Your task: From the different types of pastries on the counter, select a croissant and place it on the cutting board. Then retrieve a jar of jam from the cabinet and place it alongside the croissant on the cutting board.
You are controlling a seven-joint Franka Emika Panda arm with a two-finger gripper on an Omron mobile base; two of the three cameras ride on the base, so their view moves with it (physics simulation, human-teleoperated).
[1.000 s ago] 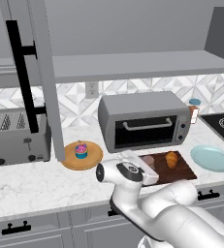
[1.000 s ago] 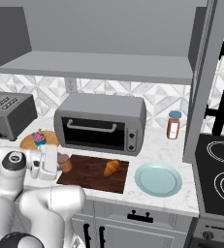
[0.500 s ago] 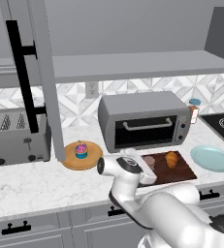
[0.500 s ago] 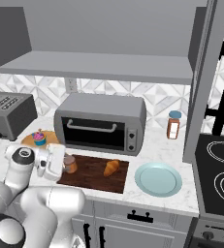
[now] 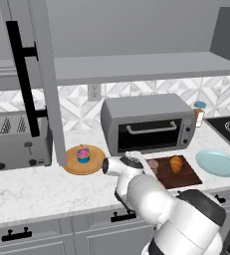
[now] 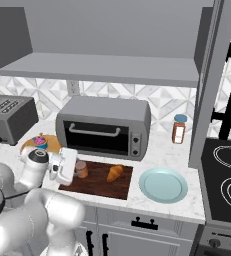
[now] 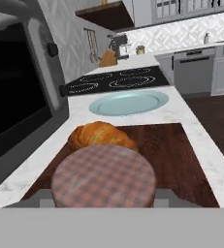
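A golden croissant [image 5: 176, 163] [image 6: 114, 173] [image 7: 101, 134] lies on the dark wooden cutting board [image 5: 185, 178] [image 6: 98, 185] [image 7: 184, 155] in front of the toaster oven. The jam jar [image 5: 153, 165] [image 6: 81, 169] [image 7: 104, 177], with a plaid lid, is upright at the board's left end, just short of the croissant. My gripper [image 5: 148, 165] [image 6: 75, 169] [image 7: 104, 197] reaches in from the left and is shut on the jar, whose body hides most of the fingers. I cannot tell whether the jar's base touches the board.
The toaster oven [image 5: 146, 124] [image 6: 104, 127] stands right behind the board. Right of the board are a light blue plate [image 5: 217, 163] [image 6: 163, 184] [image 7: 128, 101] and the stove [image 6: 227, 175]. A cupcake [image 5: 83, 154] on a wooden plate sits left, near the toaster [image 5: 14, 142]. An open cabinet door [image 5: 42, 79] hangs at the left.
My arm has carried the jam jar to the right, from the board's left edge to a spot closer to the croissant. The croissant has not moved.
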